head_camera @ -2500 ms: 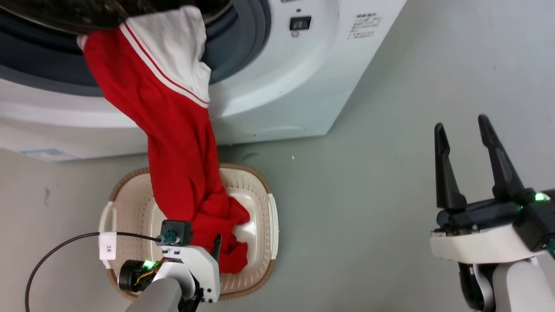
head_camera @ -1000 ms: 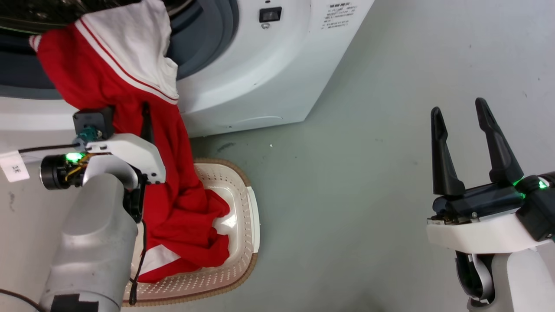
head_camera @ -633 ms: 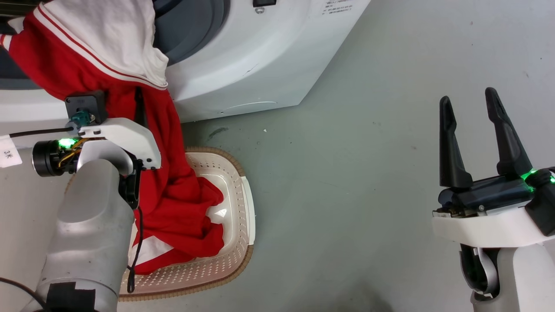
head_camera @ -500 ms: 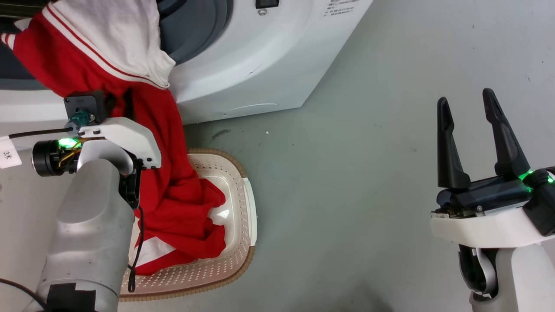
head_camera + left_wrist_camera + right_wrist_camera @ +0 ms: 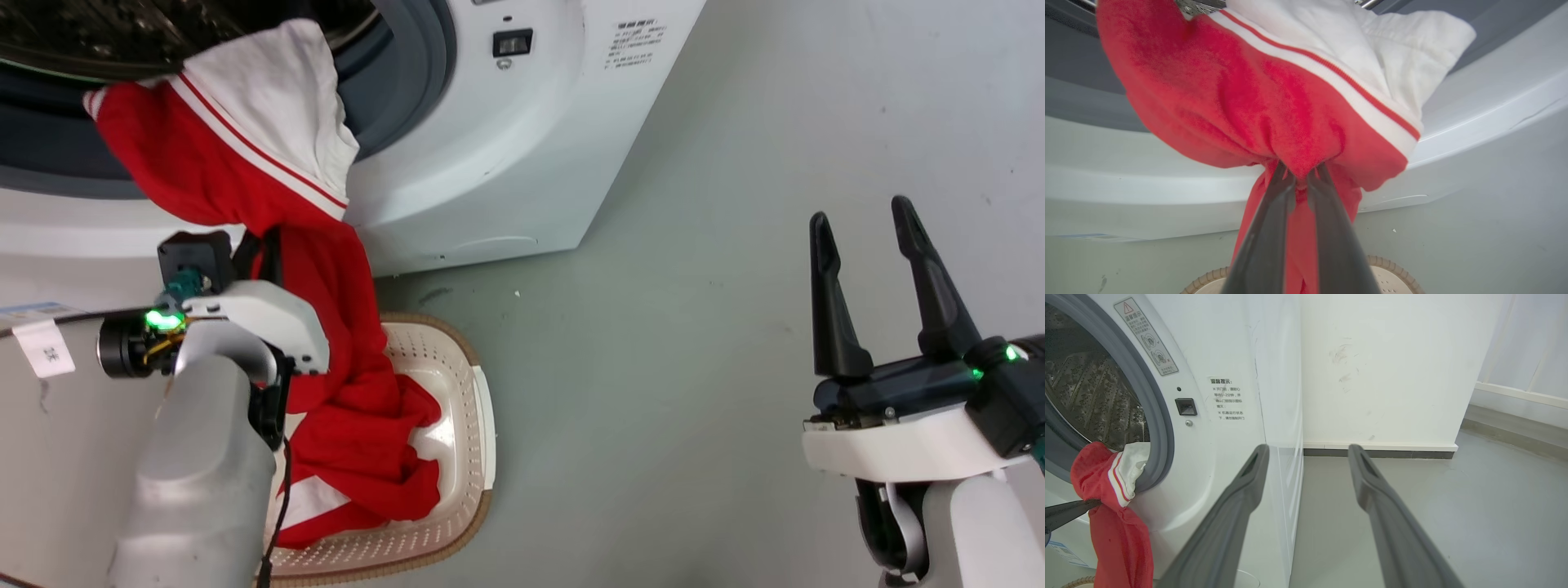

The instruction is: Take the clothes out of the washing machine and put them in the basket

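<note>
The left claw (image 5: 1301,170) pinches the clothes (image 5: 212,155) mid-length; their upper end drapes over the washing machine (image 5: 506,147) lip above, the lower end lies in the basket (image 5: 486,425) below. The right claw (image 5: 860,214) gapes, well apart.

The washing machine (image 5: 506,163) is set at the far left, with the basket (image 5: 480,425) on the floor (image 5: 653,367) just in front of it. The clothes (image 5: 245,163) are draped out of the porthole (image 5: 408,98) and down into the basket, pinched midway by the left gripper (image 5: 1300,173). The right gripper (image 5: 861,224) is held well apart at the near right, above the floor. A wall (image 5: 1380,367) is seen behind the machine.
</note>
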Robot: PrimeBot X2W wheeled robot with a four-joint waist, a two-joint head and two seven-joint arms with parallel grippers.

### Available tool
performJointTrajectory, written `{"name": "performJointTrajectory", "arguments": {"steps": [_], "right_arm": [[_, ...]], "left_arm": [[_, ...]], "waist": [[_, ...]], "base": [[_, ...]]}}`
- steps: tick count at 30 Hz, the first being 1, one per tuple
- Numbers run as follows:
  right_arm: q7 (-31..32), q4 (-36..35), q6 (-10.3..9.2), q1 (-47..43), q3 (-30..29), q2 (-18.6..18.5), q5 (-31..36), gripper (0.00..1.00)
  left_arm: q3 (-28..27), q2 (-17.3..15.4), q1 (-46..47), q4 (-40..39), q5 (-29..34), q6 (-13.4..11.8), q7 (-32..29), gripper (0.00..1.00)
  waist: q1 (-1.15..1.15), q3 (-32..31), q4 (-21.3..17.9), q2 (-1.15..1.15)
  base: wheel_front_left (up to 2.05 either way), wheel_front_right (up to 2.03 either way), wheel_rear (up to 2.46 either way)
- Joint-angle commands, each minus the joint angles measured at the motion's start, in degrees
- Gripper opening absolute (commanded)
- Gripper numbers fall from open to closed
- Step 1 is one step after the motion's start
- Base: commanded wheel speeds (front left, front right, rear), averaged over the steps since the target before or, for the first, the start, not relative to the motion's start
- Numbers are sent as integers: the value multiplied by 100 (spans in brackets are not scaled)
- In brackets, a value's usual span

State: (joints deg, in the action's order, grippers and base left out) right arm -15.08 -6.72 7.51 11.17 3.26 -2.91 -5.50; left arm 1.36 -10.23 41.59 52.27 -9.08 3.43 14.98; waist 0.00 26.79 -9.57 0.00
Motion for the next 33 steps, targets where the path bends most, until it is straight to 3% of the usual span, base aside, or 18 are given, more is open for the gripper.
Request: {"name": "performJointTrajectory", "arguments": {"steps": [1,14,20,27,33], "right_arm": [[-13,37,-4,-109,-15,6,-19,100],[-13,188,-4,-691,57,6,91,100],[-13,221,-4,-884,78,6,117,100],[-13,172,-4,-945,88,7,153,100],[-13,84,-4,-765,68,7,175,100]], "left_arm": [[-11,46,-189,-131,61,14,29,0],[251,275,-1849,-1492,477,184,25,0],[500,337,-2499,-1771,592,255,25,0],[694,436,-2908,-1587,534,323,25,0],[757,441,-2672,-1107,486,348,25,0]], "waist": [[0,-227,42,0],[0,-1257,284,0],[0,-1524,347,0],[0,-1538,352,0],[0,-1140,311,0]], "base": [[0,0,0],[0,0,0],[0,0,0],[0,0,0],[0,0,0]]}}
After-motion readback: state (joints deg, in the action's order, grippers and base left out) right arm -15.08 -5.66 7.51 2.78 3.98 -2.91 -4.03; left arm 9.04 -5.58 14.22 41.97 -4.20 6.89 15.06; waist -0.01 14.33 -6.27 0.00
